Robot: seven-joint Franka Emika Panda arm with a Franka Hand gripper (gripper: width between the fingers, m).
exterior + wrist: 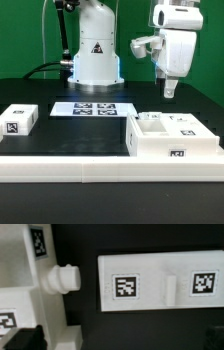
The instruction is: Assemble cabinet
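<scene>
So on my feed the gripper (170, 92) hangs in the air behind the cabinet (176, 138), clear of its top and touching nothing, pointing straight down. In the wrist view the two dark fingertips (24, 339) sit at opposite edges of the picture with a wide gap and nothing between them, so I'd say it's spread apart and empty. That same view shows a white panel (160, 283) with two square tags on it. Next to the panel, a round white knob (62, 278) sticks out of another white part (30, 308). Honestly, I can't tell if those bits belong to the cabinet. The cabinet itself is the big white box on the black table (60, 135), lying on its back, with tags on its top and one small tag on the face toward the camera. Right in front of the cabinet runs the long white rail (80, 170); whether the two actually touch, no idea. To the exterior view's left of the cabinet and a bit further back, the marker board (90, 108) lies flat, near the cabinet but apart from it. Well apart from the cabinet, way over on the exterior view's left, a small white block (20, 118) sits with a tag on its front. The arm's base (92, 55) stands behind the cabinet, beyond the marker board.
</scene>
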